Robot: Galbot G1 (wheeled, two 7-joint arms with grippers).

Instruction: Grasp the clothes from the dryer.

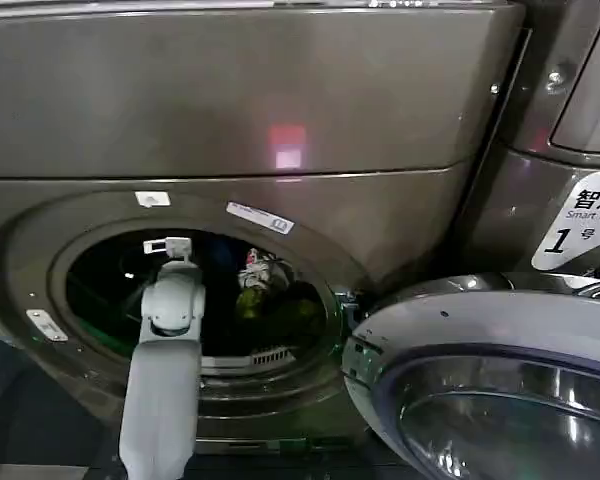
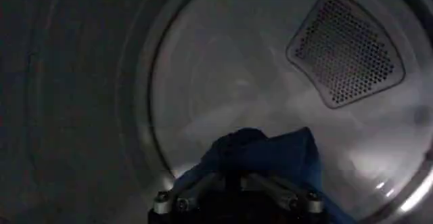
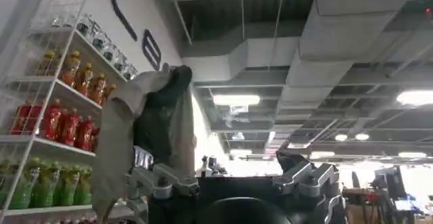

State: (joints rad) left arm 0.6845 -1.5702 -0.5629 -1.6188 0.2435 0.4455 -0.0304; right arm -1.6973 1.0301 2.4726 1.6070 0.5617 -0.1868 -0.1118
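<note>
The dryer (image 1: 280,120) is bronze-grey, and its round door (image 1: 480,390) hangs open at the lower right. My left arm (image 1: 165,380) reaches through the porthole into the dark drum. Clothes (image 1: 262,285) with white, red and yellow-green patches lie inside, to the right of the wrist. In the left wrist view, my left gripper (image 2: 237,171) has its fingers drawn together on a fold of dark blue cloth (image 2: 270,152) that stands up in front of the drum's back wall. My right gripper (image 3: 237,171) points up at the ceiling, open, with a grey-beige cloth (image 3: 122,144) behind one finger.
A perforated vent (image 2: 346,48) sits in the drum's back wall. A second machine with a white "1" sticker (image 1: 580,225) stands at the right. The right wrist view takes in a white wire shelf (image 3: 47,110) of bottled drinks and ceiling ducts.
</note>
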